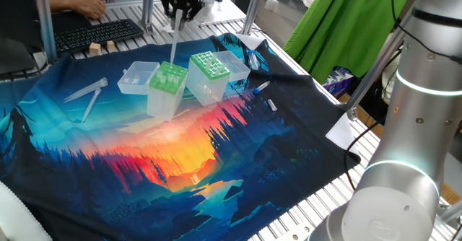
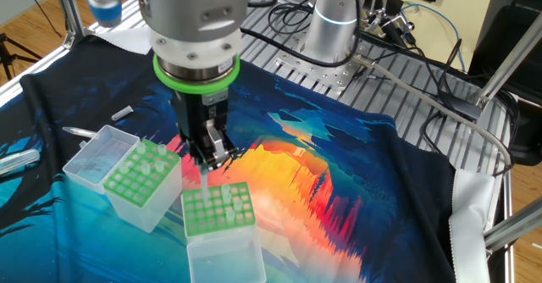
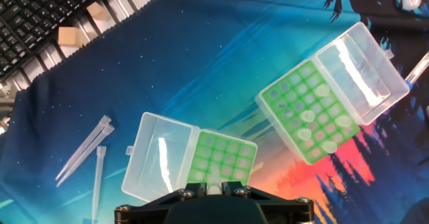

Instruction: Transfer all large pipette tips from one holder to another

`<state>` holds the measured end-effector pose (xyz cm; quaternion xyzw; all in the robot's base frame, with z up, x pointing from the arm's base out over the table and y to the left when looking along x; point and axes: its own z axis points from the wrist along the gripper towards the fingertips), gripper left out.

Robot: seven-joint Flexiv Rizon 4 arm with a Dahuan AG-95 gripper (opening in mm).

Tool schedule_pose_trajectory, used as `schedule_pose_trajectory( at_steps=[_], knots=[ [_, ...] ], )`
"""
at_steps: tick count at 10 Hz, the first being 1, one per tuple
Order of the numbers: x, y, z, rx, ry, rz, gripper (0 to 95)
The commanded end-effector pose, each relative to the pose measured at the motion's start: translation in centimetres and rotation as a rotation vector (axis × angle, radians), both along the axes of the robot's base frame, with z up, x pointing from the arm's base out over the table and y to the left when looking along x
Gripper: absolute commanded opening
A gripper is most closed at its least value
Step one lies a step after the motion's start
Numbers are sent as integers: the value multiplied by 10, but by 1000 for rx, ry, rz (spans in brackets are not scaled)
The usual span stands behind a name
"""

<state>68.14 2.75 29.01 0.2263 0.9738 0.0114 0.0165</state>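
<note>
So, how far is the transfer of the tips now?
Done: a few tips already stand in the dotted holder. In hand: the gripper holds one tip above the plain holder. Left: placing it; whether more remain in the plain holder I cannot tell. Loose tips lie on the cloth.

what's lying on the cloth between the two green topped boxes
Nothing: in the hand view, only bare printed cloth separates the light-green-topped box from the dotted-top box. In both fixed views they stand close together but apart.
</note>
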Motion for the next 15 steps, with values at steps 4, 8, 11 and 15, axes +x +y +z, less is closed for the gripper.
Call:
schedule_pose_trajectory(
  at_steps=[4, 8, 11, 15],
  knots=[
    [29, -51, -2, -3, -1, 124, 0],
    [35, -74, -7, -1, -4, 168, 0],
    [36, -89, -11, 5, -5, 195, 0],
    [31, -94, -9, 6, -1, 208, 0]
  ],
)
